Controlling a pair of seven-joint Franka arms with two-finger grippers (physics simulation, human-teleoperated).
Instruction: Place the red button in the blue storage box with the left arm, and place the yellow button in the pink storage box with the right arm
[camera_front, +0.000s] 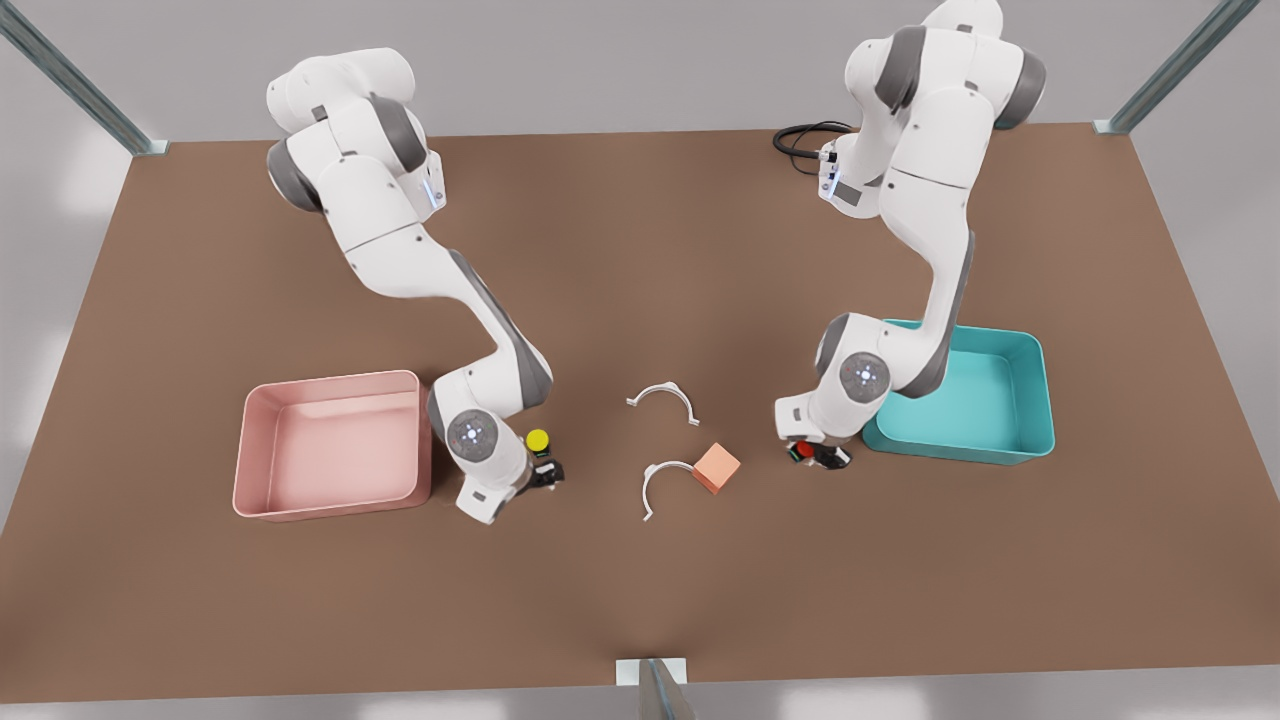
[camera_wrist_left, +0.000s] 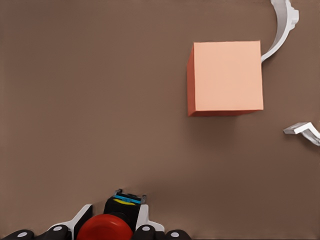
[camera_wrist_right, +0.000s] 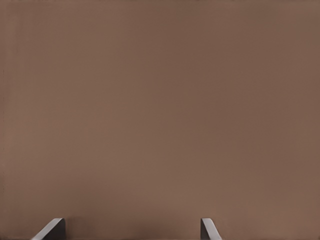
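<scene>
The brown bench (camera_front: 640, 600) carries everything, with two white arms reaching down onto it. On the front view's left sits the pink storage box (camera_front: 262, 440), empty; on the front view's right the blue storage box (camera_front: 1040, 400), also empty.

The arm beside the blue box is the left one. Its wrist view looks over the red button (camera_wrist_left: 104, 228) toward an orange cube (camera_wrist_left: 226, 77) that lies between the two arms. The left gripper (camera_front: 818, 455) is down at bench level just beside the blue box's near corner, and its fingers (camera_wrist_left: 146, 231) sit close on either side of the red button, apparently gripping it. For this arm the box lies right beside the gripper, on the side away from the cube, so the coming move looks like a short lift and carry over the low wall.

The right gripper (camera_front: 540, 472) is low next to the pink box, fingers (camera_wrist_right: 50, 230) spread wide with only bare bench between them. The yellow button (camera_front: 538, 440) stands just beside it, not between the fingers, so that gripper holds nothing.

Two white curved clips (camera_front: 662, 395) lie loose mid-bench near the cube.
</scene>
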